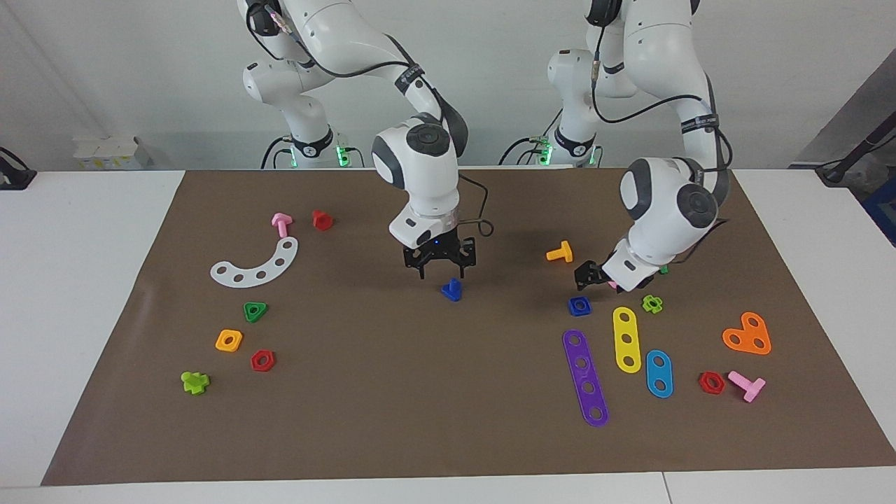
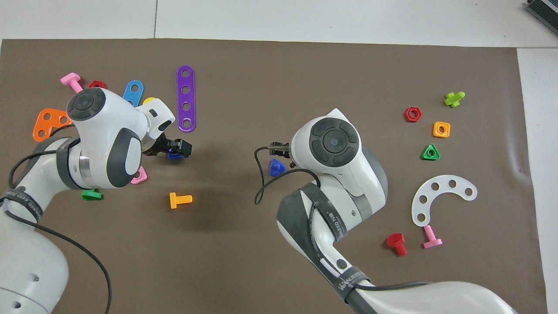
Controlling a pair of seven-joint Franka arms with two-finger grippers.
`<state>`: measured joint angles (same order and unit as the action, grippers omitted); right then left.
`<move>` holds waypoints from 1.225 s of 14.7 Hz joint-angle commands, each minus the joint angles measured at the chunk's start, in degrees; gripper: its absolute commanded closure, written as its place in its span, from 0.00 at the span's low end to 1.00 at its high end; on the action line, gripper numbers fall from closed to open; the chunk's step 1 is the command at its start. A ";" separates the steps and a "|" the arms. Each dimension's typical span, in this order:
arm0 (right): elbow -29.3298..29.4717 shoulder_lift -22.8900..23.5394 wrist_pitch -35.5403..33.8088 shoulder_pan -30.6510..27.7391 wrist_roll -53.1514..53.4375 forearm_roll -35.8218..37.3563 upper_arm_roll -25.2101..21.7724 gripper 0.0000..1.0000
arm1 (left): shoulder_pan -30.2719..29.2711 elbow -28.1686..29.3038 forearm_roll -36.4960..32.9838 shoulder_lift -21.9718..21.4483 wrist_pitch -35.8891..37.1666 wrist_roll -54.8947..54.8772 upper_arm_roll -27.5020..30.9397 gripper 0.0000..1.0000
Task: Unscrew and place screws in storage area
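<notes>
Starting at the right arm's end of the brown paper mat [image 1: 420,406], I see a white curved plastic strip with holes [image 1: 259,266]. A small pink plastic bolt [image 1: 281,224] and a red plastic bolt [image 1: 321,220] lie just nearer to the robots than it.

Around the middle of the mat, my right gripper [image 1: 446,275] points straight down with its jaws spread wide and nothing between them. It hangs just above the small dark-blue plastic screw with a triangular head [image 1: 452,290]. The screw sits on the mat by itself, untouched, well apart from the other parts.

Toward the left arm's end, an orange plastic T-shaped bolt [image 1: 559,252] lies on the mat. Beside it my left gripper [image 1: 584,276] hangs tilted, just over a flat blue square plastic nut [image 1: 579,306]. The nut rests on the mat, clear of the gripper. That gripper is wide open.
</notes>
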<state>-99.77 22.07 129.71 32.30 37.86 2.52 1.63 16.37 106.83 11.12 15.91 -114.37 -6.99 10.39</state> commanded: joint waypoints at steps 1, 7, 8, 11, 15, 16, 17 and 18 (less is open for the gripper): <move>3.79 4.99 1.33 1.18 2.13 1.70 -0.23 0.11 | -5.45 0.39 -5.13 -4.12 5.20 -4.51 -0.19 0.00; 1.43 5.44 1.60 2.32 2.31 2.14 -0.23 0.27 | -15.38 1.53 -7.08 -9.75 7.84 -12.86 -0.10 0.00; 0.99 5.35 1.51 2.33 2.31 2.23 -0.23 0.30 | -16.79 1.54 -7.60 -10.45 7.93 -14.09 -0.10 0.00; 0.37 5.09 1.16 3.12 2.31 2.31 -0.23 0.34 | -17.95 1.71 -10.93 -12.83 8.98 -15.25 -0.10 0.00; 0.54 5.09 1.25 3.12 2.40 2.66 -0.32 0.56 | -17.51 1.80 -12.00 -17.74 13.11 -14.46 -0.10 0.00; 0.46 5.09 1.08 3.12 2.40 2.93 -0.32 0.56 | -17.25 1.80 -12.00 -18.80 14.43 -14.37 -0.19 0.00; 0.46 5.00 0.90 3.12 2.40 2.93 -0.32 0.57 | -16.90 1.71 -12.00 -19.86 15.48 -13.58 -0.19 0.00; 0.46 5.00 0.64 3.12 2.40 2.93 -0.32 0.65 | -16.72 1.71 -12.00 -20.65 16.54 -12.18 -0.71 0.00</move>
<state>-98.82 27.58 130.85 35.16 38.06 3.90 1.51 -1.17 106.88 0.97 -1.50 -99.72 -21.55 10.21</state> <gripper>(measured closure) 0.559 0.000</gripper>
